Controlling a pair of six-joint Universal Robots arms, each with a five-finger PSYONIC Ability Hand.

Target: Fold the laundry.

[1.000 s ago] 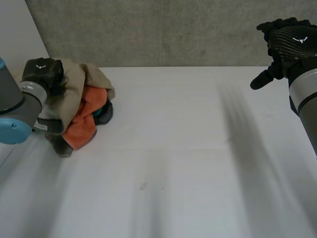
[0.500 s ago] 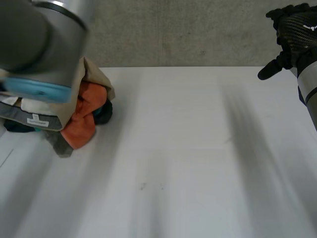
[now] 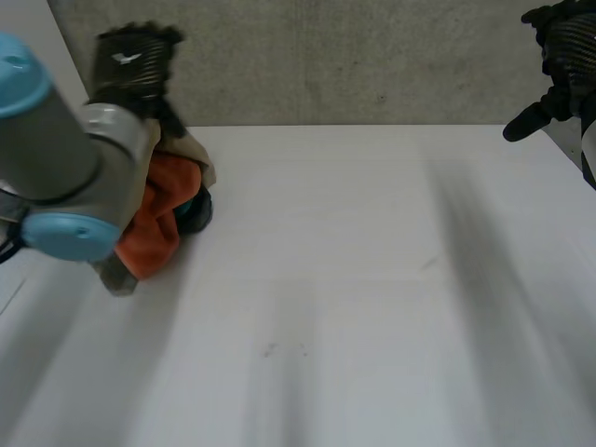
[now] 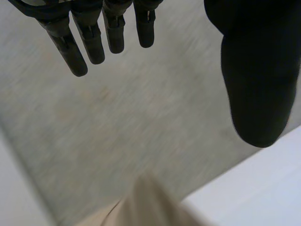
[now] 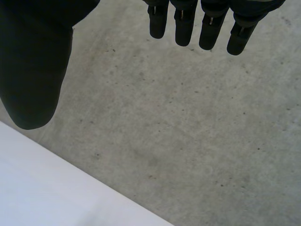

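Laundry: a beige, orange and dark heap at the bench's far left corner. Your left hand hangs above it, fingers straight and spread, empty; your right hand, above the far right corner, likewise.

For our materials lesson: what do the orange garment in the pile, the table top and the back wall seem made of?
Orange garment: soft fabric, perhaps fleece; it slumps in rounded matte folds.
Table top: smooth white, probably laminate or painted board; even, no grain.
Back wall: likely bare concrete; grey, mottled, pitted with specks.
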